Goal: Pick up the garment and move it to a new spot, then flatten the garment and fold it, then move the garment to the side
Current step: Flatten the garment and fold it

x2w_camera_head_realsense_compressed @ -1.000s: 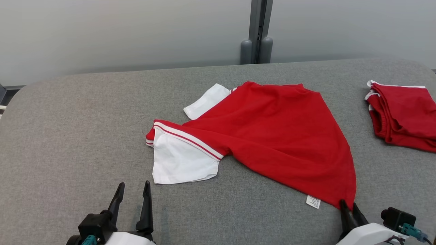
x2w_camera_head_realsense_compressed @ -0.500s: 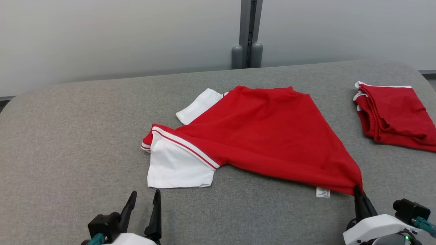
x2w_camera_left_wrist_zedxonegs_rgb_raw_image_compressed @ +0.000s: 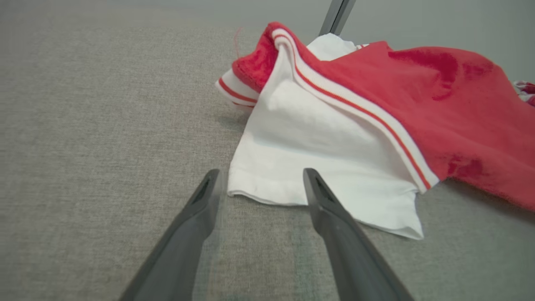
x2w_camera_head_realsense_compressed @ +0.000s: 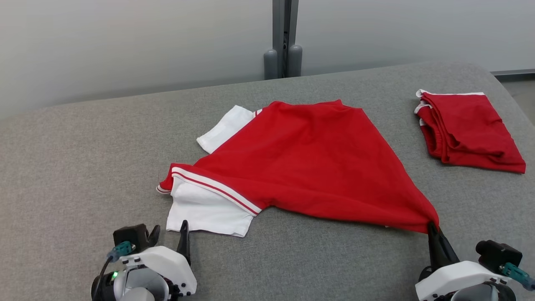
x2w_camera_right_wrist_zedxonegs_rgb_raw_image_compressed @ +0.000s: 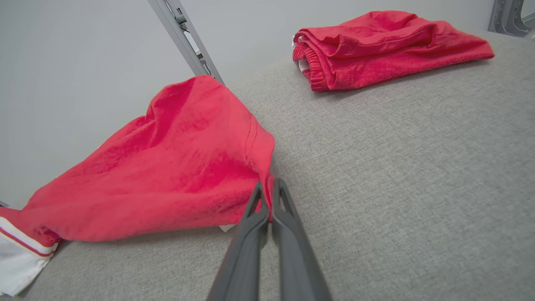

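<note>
The garment (x2w_camera_head_realsense_compressed: 309, 163) is a red shirt with white sleeves, spread loosely across the middle of the grey padded table (x2w_camera_head_realsense_compressed: 83, 167). My right gripper (x2w_camera_head_realsense_compressed: 432, 229) is shut on the garment's near right hem corner and holds it a little off the surface. The right wrist view has the red cloth (x2w_camera_right_wrist_zedxonegs_rgb_raw_image_compressed: 175, 175) bunched up from my right gripper (x2w_camera_right_wrist_zedxonegs_rgb_raw_image_compressed: 269, 186). My left gripper (x2w_camera_head_realsense_compressed: 169, 228) is open just in front of the near white sleeve (x2w_camera_head_realsense_compressed: 205, 209). In the left wrist view my left gripper (x2w_camera_left_wrist_zedxonegs_rgb_raw_image_compressed: 261, 175) straddles the sleeve's (x2w_camera_left_wrist_zedxonegs_rgb_raw_image_compressed: 317, 142) front edge without closing on it.
A second red garment (x2w_camera_head_realsense_compressed: 464, 129), folded, lies at the table's far right and appears as the folded red garment (x2w_camera_right_wrist_zedxonegs_rgb_raw_image_compressed: 388, 46) in the right wrist view. A grey post (x2w_camera_head_realsense_compressed: 284, 42) stands behind the table against a pale wall. The table's right edge curves away near the folded piece.
My right gripper has shut on the hem corner and raised it, tucking the white label under. My left gripper has come up to the white sleeve. The head camera has turned.
</note>
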